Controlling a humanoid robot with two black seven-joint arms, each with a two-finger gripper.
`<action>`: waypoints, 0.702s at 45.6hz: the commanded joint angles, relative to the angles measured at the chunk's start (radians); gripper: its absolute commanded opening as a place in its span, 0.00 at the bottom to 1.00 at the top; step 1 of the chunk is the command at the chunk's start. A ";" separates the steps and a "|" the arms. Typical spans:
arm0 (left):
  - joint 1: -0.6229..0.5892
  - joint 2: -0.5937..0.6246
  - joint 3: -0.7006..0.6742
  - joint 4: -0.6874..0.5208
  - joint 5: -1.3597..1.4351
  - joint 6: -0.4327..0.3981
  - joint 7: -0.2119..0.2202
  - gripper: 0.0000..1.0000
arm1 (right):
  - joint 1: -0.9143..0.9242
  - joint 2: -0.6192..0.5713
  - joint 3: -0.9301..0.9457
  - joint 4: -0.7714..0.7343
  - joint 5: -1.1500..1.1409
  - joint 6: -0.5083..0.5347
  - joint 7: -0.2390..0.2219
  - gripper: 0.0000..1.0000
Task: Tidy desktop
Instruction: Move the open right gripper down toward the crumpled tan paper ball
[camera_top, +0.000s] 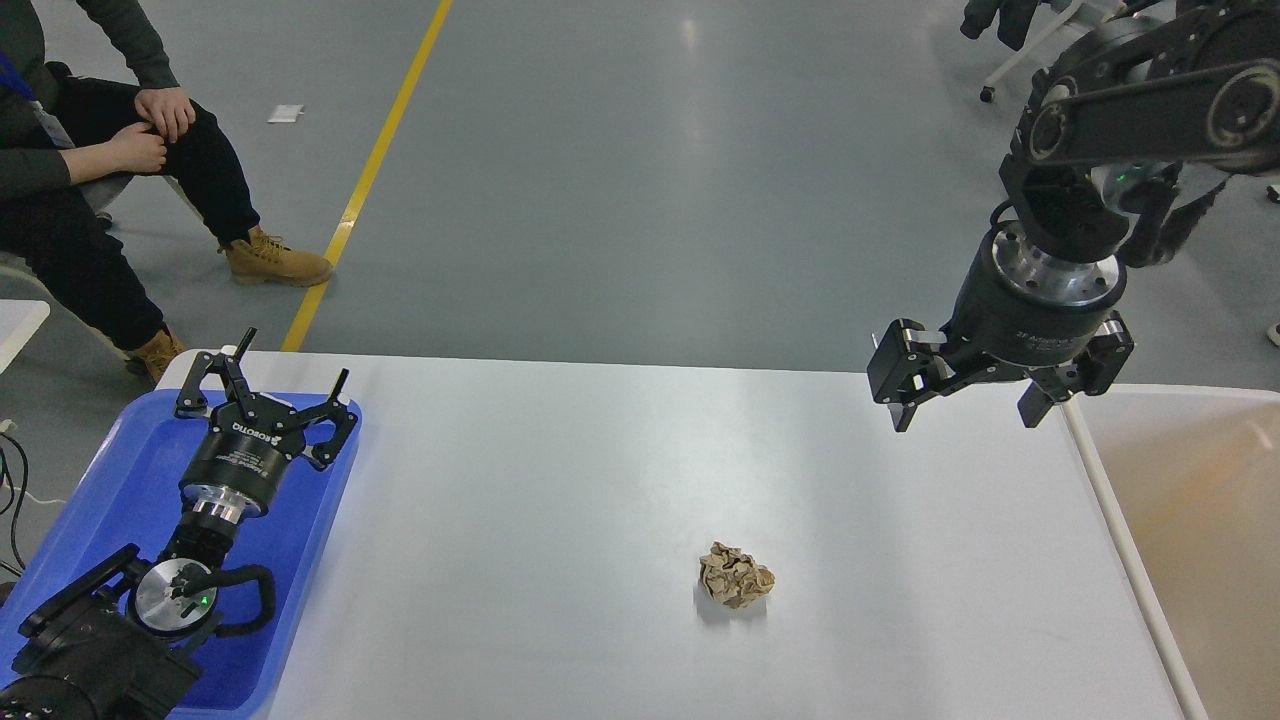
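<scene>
The white desktop (560, 480) fills the middle of the head view. A crumpled ball of brown paper (735, 576) lies on it, right of centre and toward the near side. My left gripper (292, 356) hovers over the blue tray at the left, fingers spread open and empty. My right gripper (965, 415) hangs above the desktop's far right part, close to the bin's rim, open with nothing between its fingers. It is well above and to the right of the paper ball.
A blue plastic tray (100, 480) sits on the desktop's left end under my left arm. A white-rimmed beige bin (1190, 520) stands against the right edge. A seated person (120, 170) is beyond the far left corner.
</scene>
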 joint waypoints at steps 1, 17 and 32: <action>0.000 0.000 0.000 0.000 0.000 0.000 -0.002 0.99 | 0.001 0.001 0.002 -0.001 0.002 0.000 0.000 1.00; 0.000 0.000 0.000 0.000 0.000 0.000 0.000 0.99 | -0.007 0.010 0.025 -0.026 0.010 -0.003 0.000 1.00; 0.000 0.000 0.001 0.000 0.000 0.000 0.000 0.99 | -0.039 0.144 0.103 -0.081 0.034 -0.012 0.003 1.00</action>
